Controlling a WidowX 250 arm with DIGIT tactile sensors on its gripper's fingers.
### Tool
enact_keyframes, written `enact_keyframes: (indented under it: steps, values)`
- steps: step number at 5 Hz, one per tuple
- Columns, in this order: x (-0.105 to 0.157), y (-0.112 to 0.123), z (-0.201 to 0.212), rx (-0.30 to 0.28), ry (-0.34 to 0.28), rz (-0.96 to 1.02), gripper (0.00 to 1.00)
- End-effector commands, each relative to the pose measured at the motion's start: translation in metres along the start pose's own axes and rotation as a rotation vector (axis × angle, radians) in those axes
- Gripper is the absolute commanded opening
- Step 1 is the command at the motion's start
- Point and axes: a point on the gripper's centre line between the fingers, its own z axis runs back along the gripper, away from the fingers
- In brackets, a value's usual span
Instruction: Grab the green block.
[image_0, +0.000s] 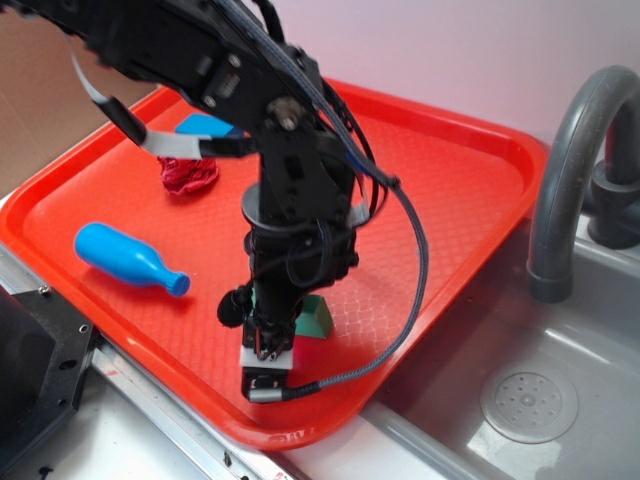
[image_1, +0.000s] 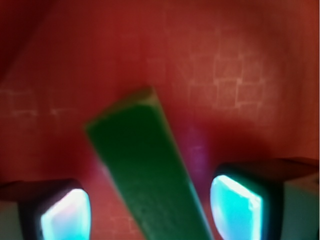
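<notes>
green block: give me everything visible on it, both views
The green block is a plain dark-green matte wedge with sloped faces. It lies on the red tray, mostly hidden behind the arm in the exterior view. In the wrist view it runs slanted between the fingers of the gripper, with a gap on each side; nothing grips it.

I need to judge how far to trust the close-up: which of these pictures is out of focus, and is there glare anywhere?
Wrist view: soft throughout, the green block blurred at its edges, the finger pads glowing cyan, washed out; the gripper straddles the block. Exterior view: sharper, the red tray evenly lit, the arm's shadow beneath it.
</notes>
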Motion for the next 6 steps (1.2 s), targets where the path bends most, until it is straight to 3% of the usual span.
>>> enact_keyframes:
  steps: [1, 2, 3, 5, 6]
  values:
    - [0.005, -0.009, 0.004, 0.049, -0.017, -0.010, 0.00]
    - [0.003, -0.009, 0.013, 0.037, -0.062, 0.008, 0.00]
    - [-0.013, 0.013, 0.047, 0.019, -0.141, 0.102, 0.00]
    - [-0.080, 0.079, 0.126, -0.134, -0.463, 0.565, 0.00]
    - [-0.119, 0.081, 0.163, -0.162, -0.555, 0.810, 0.00]
